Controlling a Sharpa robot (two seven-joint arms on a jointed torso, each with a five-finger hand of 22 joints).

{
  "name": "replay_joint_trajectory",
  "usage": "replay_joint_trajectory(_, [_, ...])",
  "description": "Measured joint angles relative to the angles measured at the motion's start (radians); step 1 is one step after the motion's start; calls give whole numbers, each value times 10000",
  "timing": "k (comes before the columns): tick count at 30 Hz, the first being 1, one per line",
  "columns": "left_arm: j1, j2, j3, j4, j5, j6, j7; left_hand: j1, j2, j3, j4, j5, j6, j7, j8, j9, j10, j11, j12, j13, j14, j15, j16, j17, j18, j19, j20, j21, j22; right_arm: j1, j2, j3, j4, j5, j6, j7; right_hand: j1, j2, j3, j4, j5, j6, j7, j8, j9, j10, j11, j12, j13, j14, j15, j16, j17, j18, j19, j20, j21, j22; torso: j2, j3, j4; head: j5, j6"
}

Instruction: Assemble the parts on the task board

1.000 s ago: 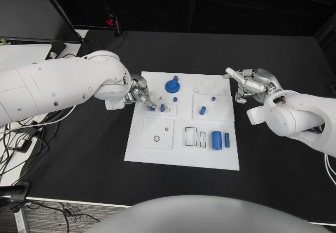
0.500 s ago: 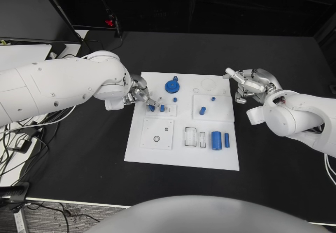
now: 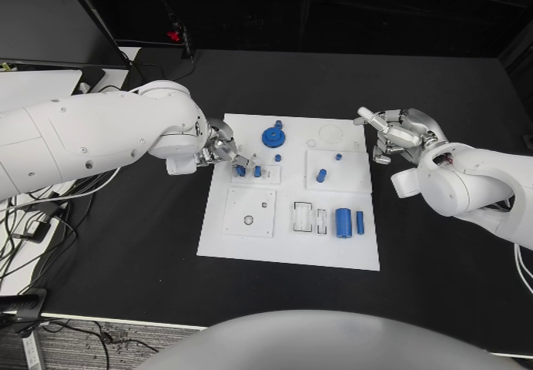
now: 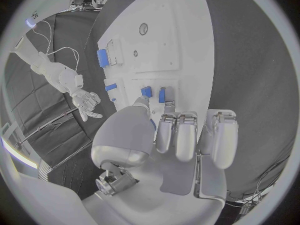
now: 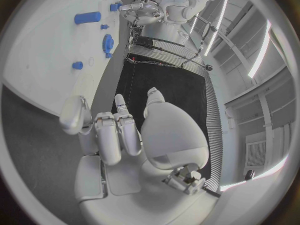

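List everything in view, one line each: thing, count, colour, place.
task board: one, white, middle of the black table.
gear: one, blue, far end of the board.
cylinders: two, blue, near right part of the board.
small parts: several, blue, scattered over the board's far half.
cables: several, pale and dark, off the table's left edge.
left hand: silver, at the board's left edge, by two small blue parts.
right hand: silver, off the board's right far corner, holding nothing.

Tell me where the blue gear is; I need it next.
In the head view the blue gear sits at the board's far edge, left of centre, just beyond the left hand.
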Motion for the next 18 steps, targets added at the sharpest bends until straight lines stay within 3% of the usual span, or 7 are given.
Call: replay_joint_trajectory(18, [-15, -151, -11, 164, 7, -27, 38, 45, 45, 0, 0, 133, -20, 21, 73, 0, -1, 0, 0, 0, 0, 0, 0, 0, 0, 0, 0, 0, 0, -1, -8, 0, -9, 0, -2, -5, 1, -1, 0, 0, 0, 0, 0, 0, -2, 0, 0, 0, 0, 0, 0, 0, -2, 0, 0, 0, 0, 0, -2, 3, 9, -2, 15])
